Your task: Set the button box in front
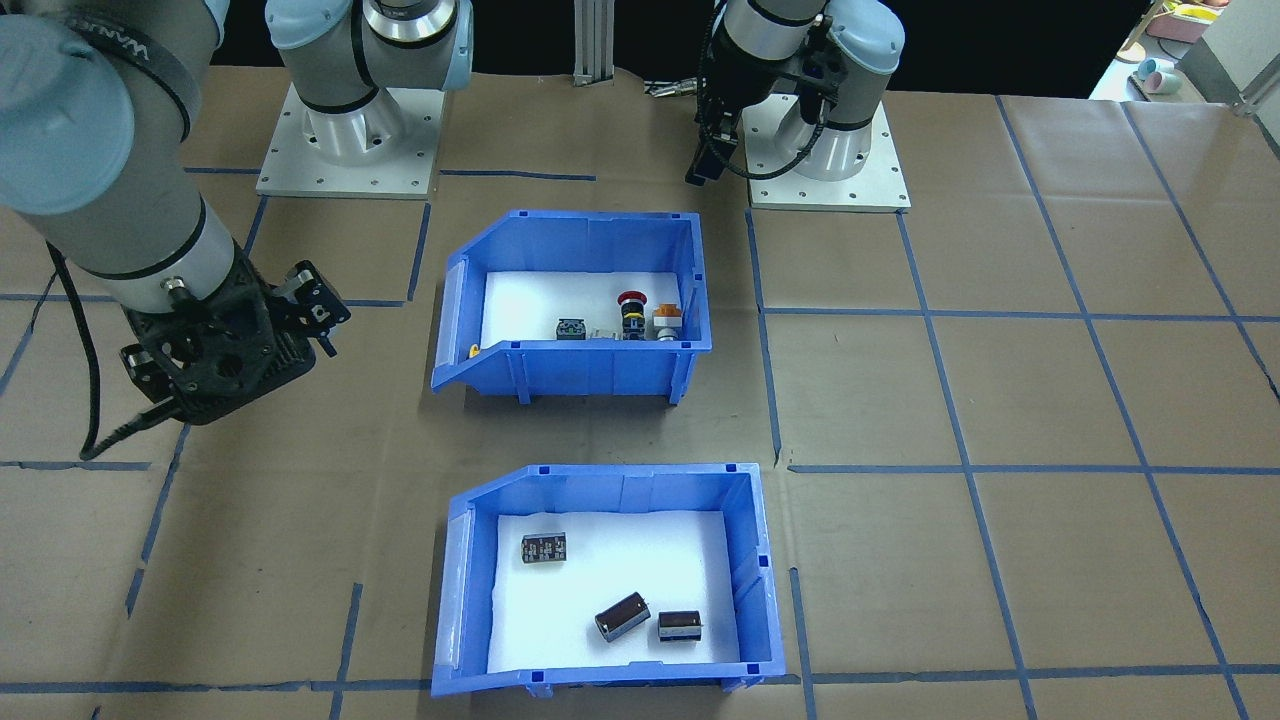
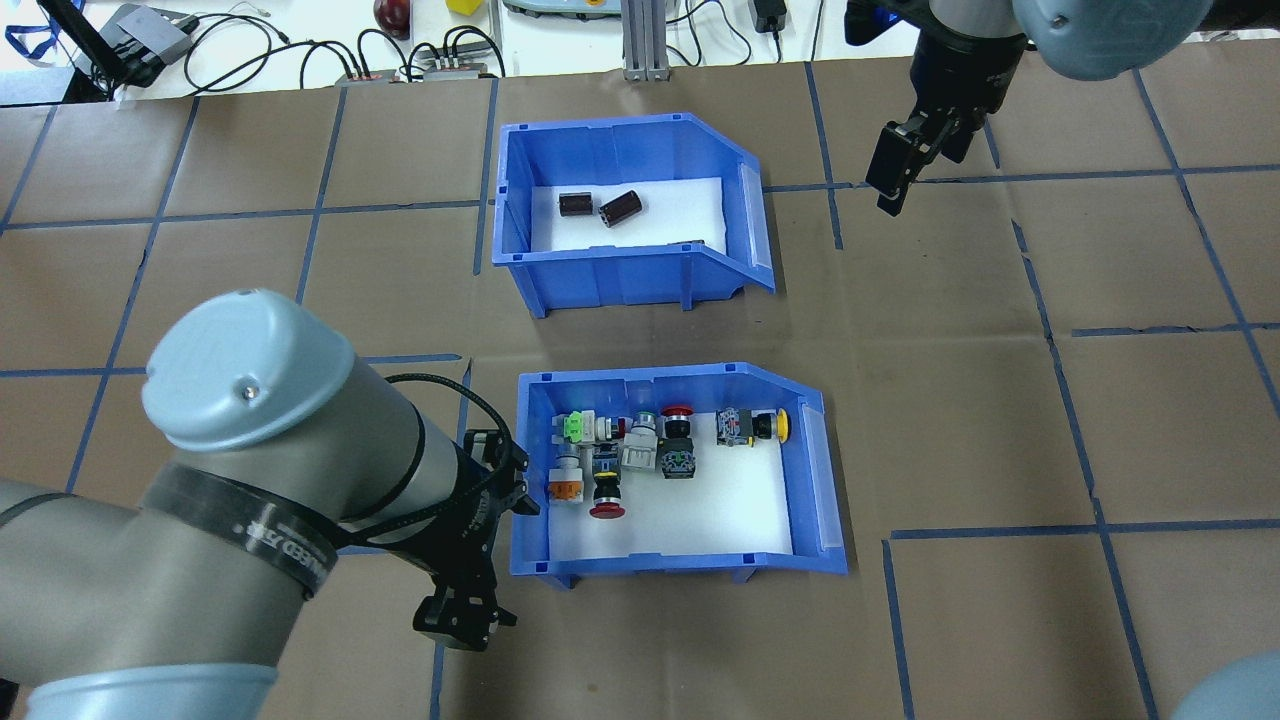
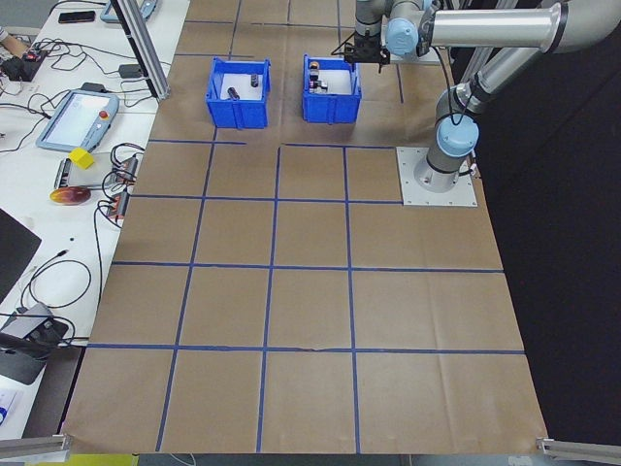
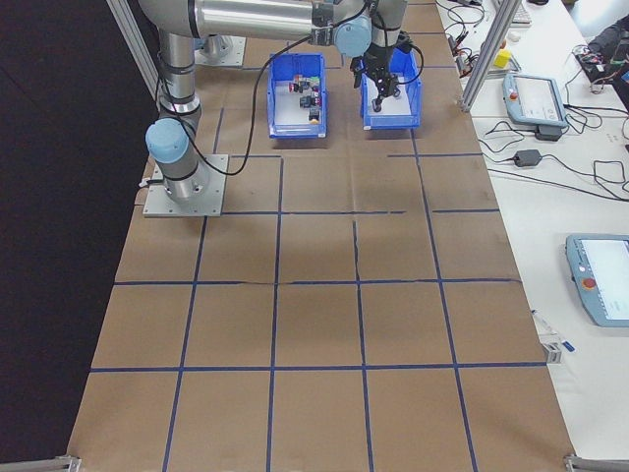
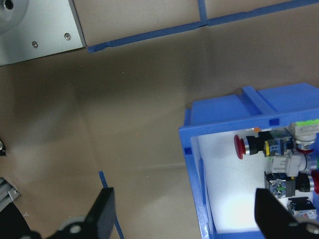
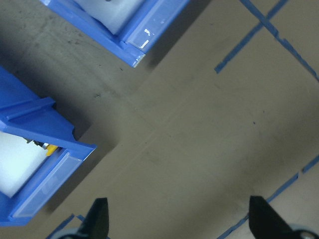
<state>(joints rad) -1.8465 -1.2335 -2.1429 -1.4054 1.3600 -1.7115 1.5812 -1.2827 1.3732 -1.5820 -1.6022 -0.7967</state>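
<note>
Fingers (image 5: 102,209) on both our grippers are hanging wide open, empty; left ones hovering beside the blue plastic button box (image 2: 680,470).

Left tool (image 2: 460,610) open, raised; right tool (image 2: 893,170) open, raised.

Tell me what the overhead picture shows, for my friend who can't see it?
Two blue bins sit on a brown papered table: the near button box holds colourful push buttons, the far bin holds black blocks. The left gripper hovers beside the button box; the right gripper hangs open, far right.
</note>
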